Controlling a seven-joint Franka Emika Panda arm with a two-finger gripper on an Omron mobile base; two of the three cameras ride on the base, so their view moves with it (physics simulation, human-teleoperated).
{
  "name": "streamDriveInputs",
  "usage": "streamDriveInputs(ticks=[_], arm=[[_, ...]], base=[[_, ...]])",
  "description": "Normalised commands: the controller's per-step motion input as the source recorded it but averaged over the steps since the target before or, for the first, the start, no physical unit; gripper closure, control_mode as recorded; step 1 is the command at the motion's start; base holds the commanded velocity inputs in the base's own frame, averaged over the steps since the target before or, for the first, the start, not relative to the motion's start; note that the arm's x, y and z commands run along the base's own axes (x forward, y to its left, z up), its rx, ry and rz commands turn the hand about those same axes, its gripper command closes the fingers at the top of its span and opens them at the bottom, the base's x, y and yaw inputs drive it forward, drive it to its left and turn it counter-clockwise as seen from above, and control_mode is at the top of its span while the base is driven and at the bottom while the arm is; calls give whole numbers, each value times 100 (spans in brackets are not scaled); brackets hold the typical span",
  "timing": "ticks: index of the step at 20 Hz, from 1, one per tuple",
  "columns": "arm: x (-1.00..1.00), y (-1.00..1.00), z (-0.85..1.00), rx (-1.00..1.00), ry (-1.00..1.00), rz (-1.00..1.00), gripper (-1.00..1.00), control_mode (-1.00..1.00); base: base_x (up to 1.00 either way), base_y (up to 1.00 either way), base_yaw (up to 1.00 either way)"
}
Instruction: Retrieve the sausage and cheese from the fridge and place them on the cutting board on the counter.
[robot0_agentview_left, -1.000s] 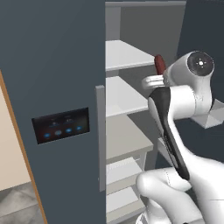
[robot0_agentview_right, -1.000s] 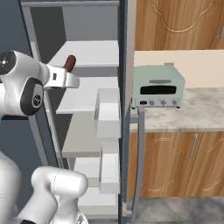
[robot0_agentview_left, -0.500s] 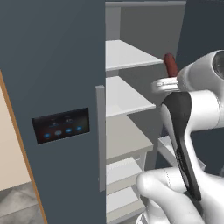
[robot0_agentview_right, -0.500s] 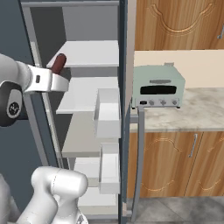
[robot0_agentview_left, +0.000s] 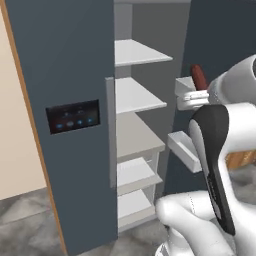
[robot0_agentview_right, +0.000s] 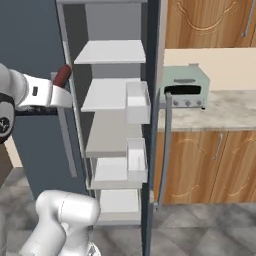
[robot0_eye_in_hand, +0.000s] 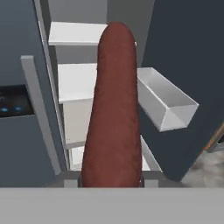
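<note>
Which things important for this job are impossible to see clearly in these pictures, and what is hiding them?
- End effector fingertips: in the hand view the sausage covers them.
- Sausage lower part: in the left base view the white hand hides it; the red top shows.
- Lowest fridge shelves: in the right base view the arm's white body partly covers them.
- Counter: the right edge of that view cuts it off.

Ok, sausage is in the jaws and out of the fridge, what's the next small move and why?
Probably swing the sausage right toward the counter. It stands in the gripper, outside the open fridge shelves, so it looks free to carry. The cutting board isn't visible yet.
</note>
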Motion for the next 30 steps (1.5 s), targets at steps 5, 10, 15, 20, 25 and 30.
streamDriveInputs(ticks=[5, 10, 15, 20, 25, 30], arm=[[0, 0, 0, 0, 0, 0, 100, 100], [0, 0, 0, 0, 0, 0, 100, 100], [0, 0, 0, 0, 0, 0, 100, 100], [0, 0, 0, 0, 0, 0, 100, 100], [0, 0, 0, 0, 0, 0, 100, 100], [0, 0, 0, 0, 0, 0, 100, 100]], base=[[-100, 20, -14], [-100, 0, -66], [-99, 0, -73], [-74, -1, -65], [-38, -10, -53], [59, 0, -24]])
